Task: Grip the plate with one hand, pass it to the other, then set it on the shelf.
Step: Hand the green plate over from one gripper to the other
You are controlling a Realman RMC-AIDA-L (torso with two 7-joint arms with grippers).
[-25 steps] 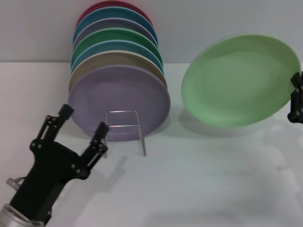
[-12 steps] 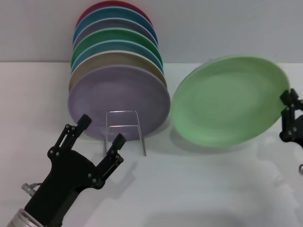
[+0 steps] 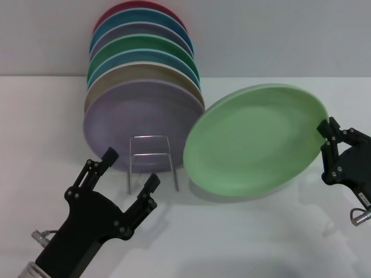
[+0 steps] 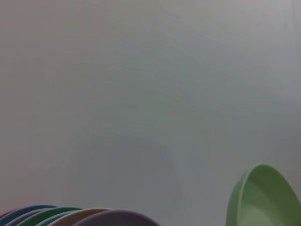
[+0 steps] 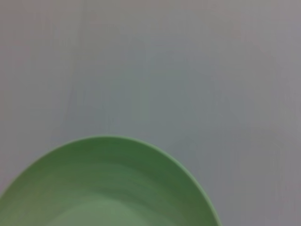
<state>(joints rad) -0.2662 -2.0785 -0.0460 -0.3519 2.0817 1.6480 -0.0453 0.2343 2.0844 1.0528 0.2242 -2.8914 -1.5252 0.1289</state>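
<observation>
Mint-green plate [image 3: 255, 139] is up in the air over the right half of the desk [image 3: 243, 231], tilted with its face toward the camera, so not on the shelf [image 3: 152, 159] yet. Right gripper [image 3: 326, 147] has its jaws clamped on the plate's right rim. The plate's left edge sits just beside the shelf's front wire loops and overlaps the lavender plate [image 3: 139, 119] in view; can't tell if they touch.

Left gripper [image 3: 130, 171] hovers near the desk's front left, just in front of the shelf, jaws spread wide with nothing in them.

Behind the lavender one stands a row of plates [image 3: 142, 52] racked upright toward the desk's back edge.

No brand, label or writing readable anywhere. Right wrist view is just the plate's rim against a grey wall [image 5: 188, 70].
</observation>
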